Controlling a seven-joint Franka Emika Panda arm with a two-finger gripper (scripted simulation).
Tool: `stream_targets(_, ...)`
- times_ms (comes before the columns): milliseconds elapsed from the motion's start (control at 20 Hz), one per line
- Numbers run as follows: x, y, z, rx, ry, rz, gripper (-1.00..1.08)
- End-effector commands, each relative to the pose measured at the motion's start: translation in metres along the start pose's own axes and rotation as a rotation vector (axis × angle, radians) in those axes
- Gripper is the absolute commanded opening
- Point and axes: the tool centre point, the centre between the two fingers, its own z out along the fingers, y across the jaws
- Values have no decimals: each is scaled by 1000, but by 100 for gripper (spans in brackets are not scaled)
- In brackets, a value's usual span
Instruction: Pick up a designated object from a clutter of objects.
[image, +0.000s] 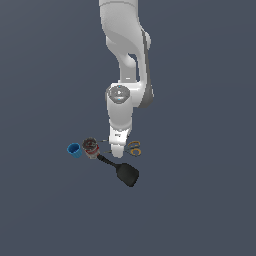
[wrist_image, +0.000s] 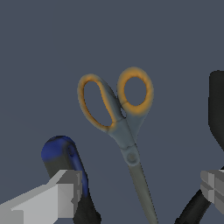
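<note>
The designated object, a small pair of scissors (wrist_image: 127, 135) with two yellow-orange ring handles and thin grey blades, lies flat on the floor. In the exterior view its rings (image: 134, 148) show, just to the exterior view's right of my gripper (image: 116, 151). My gripper (wrist_image: 141, 188) hangs low over the scissors and is open, its two grey fingertips (wrist_image: 65, 192) wide apart on either side of the blade. I see no contact with the blade. The rest of the clutter of objects surrounds it.
A black-and-blue screwdriver handle (wrist_image: 63, 153) lies close beside one fingertip. The black spatula (image: 125, 171) (wrist_image: 216, 109) lies near the other. A brown-red can (image: 91, 146) and a blue cup (image: 74, 150) stand to the exterior view's left of the gripper.
</note>
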Motion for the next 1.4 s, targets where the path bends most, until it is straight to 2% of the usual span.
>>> stream_targets(0, -1, -3, 6, 2, 1, -37, 100)
stream_targets(300, -1, -8, 14, 6, 2, -85, 100)
stream_targets(700, -1, -9, 19, 6, 2, -87, 100)
stream_targets(1350, -2, -10, 63, 6, 2, -91, 100)
